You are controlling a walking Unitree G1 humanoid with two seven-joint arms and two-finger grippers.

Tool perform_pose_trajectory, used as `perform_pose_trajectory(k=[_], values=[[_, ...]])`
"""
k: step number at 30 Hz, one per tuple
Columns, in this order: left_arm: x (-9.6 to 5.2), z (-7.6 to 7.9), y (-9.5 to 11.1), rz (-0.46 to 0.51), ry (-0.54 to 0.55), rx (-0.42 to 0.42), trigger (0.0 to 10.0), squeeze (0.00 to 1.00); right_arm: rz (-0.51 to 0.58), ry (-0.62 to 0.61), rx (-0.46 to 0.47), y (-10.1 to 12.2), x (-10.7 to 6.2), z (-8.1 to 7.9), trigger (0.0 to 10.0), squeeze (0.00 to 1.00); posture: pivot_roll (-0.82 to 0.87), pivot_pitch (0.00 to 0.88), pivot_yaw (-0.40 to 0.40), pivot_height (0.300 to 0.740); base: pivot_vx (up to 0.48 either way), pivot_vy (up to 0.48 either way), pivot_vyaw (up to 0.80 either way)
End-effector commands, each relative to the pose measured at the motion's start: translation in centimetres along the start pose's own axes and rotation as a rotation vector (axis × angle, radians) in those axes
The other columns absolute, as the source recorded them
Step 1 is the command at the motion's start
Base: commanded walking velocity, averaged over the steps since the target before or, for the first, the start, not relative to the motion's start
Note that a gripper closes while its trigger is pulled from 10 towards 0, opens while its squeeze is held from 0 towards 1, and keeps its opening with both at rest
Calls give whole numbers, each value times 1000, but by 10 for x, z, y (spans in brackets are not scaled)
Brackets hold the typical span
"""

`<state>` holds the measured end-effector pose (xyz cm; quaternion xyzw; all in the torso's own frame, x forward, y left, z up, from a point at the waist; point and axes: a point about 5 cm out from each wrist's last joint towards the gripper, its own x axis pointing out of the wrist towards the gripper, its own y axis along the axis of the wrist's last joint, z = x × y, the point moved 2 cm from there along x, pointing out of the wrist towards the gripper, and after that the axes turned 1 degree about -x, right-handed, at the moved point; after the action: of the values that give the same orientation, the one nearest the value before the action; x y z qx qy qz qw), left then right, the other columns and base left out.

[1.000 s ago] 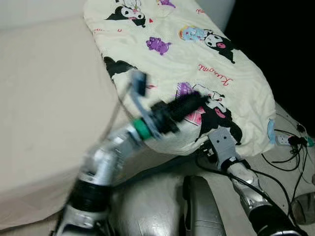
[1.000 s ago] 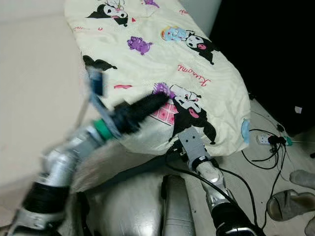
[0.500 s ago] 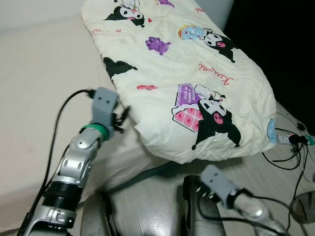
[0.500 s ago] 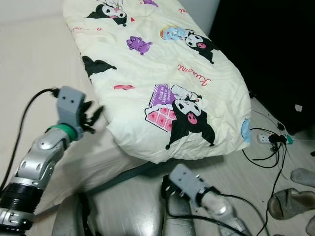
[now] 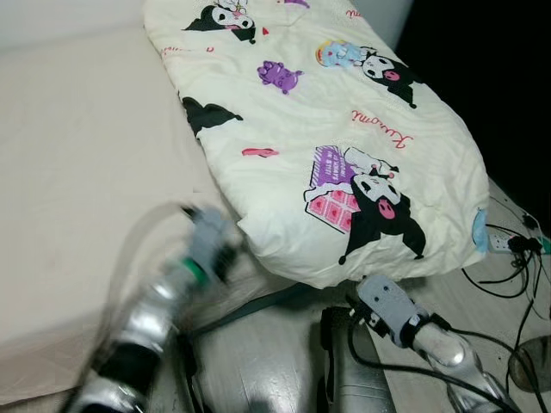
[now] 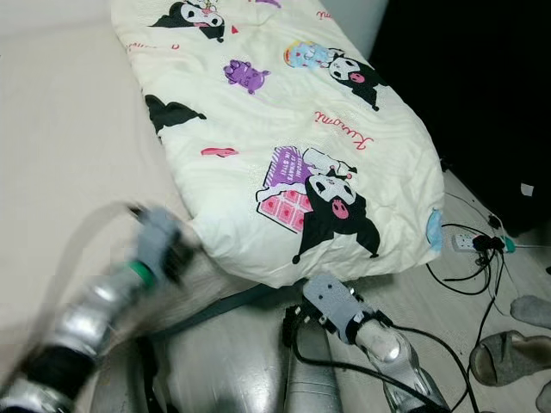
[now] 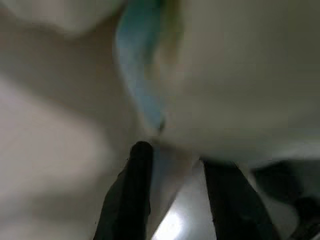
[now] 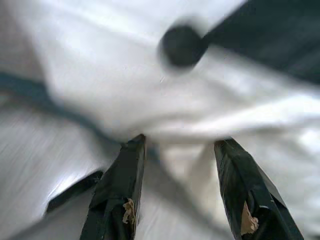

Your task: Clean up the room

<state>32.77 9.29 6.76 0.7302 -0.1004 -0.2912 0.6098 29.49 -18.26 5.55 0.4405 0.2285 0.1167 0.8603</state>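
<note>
A cream quilt (image 5: 344, 129) printed with cartoon figures lies over the right side of a beige bed (image 5: 77, 172), its lower edge hanging off the bed's foot. My left arm (image 5: 185, 267) is a moving blur at the bed's edge, just left of the quilt's corner. In the left wrist view the left gripper (image 7: 175, 157) is open, with pale fabric ahead and nothing between its fingers. My right arm (image 5: 387, 305) sits low under the quilt's hanging edge. In the right wrist view the right gripper (image 8: 180, 142) is open and points at white quilt fabric close ahead.
On the floor to the right lie a power strip (image 5: 498, 245) with tangled black cables (image 5: 508, 292) and grey slippers (image 6: 504, 357). A dark area stands past the bed's right side. My own silver body (image 5: 258, 361) takes up the bottom of the eye views.
My left arm, over the quilt a second ago, has pulled back left and dropped down to the bed's edge. My right arm dipped and has come back up toward the quilt's edge.
</note>
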Motion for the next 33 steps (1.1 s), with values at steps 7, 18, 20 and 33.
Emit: perform_pose_trajectory(k=[7, 18, 20, 33], values=[[4, 37, 20, 84, -165, -267, 10000, 0, 23, -75, 31, 8, 3, 18, 10000, 0, -141, 128, 52, 535, 0, 0, 0], [-57, 29, 78, 274, -638, -342, 10000, 0, 3, -45, 31, 5, 9, 14, 10000, 0, -124, 132, 61, 535, 0, 0, 0], [-66, 28, 81, 271, -679, -333, 10000, 0, 1, -43, 30, 4, 10, 14, 10000, 0, -124, 132, 61, 535, 0, 0, 0], [-119, 37, 35, 27, -803, -299, 10000, 0, 73, 410, 6, 24, 11, -45, 10000, 0, -128, 136, 69, 535, 0, 0, 0]])
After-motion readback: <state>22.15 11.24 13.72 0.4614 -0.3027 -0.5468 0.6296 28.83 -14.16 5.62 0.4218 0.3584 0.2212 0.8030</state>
